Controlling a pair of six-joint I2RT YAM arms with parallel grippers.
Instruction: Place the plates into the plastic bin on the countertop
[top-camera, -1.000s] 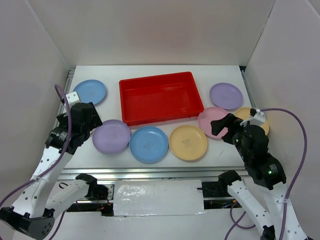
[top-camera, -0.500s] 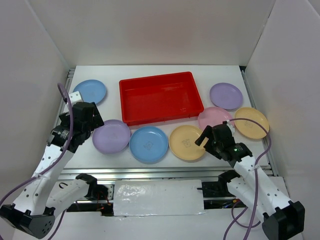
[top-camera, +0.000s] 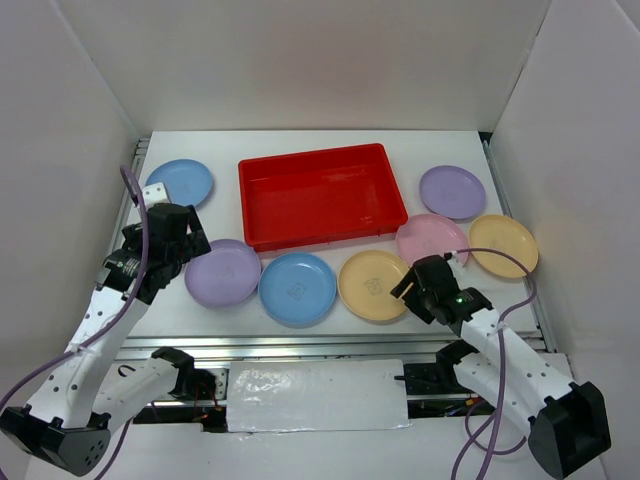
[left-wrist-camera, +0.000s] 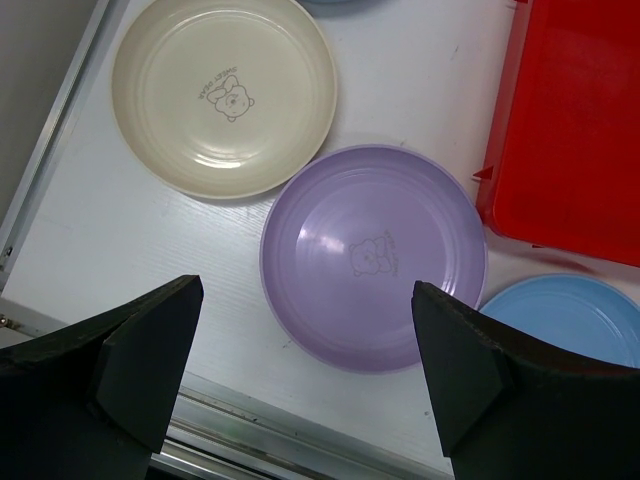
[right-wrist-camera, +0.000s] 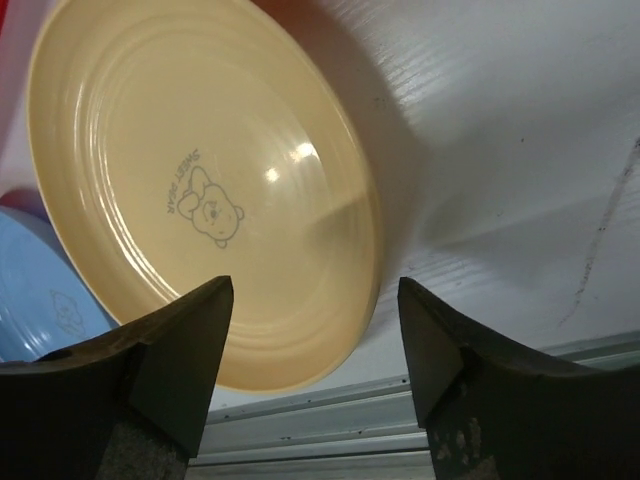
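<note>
yellow plastic sits between the parted jaws of the right gripper (right-wrist-camera: 312, 300): one finger over the dish of the yellow bear-print plate (right-wrist-camera: 200, 190), the other over bare countertop (right-wrist-camera: 520, 150), so the near rim lies between them, likely because a flat plate offers only its edge; nothing is gripped yet. that arm is folded close to its base, wrist tipped down. the left gripper (left-wrist-camera: 305, 300) hangs wide open over the purple plate (left-wrist-camera: 375, 255) with a cream plate (left-wrist-camera: 222, 95) beside it, elbow raised. the red plastic bin (top-camera: 320, 195) sits empty farther back, every plate outside it
</note>
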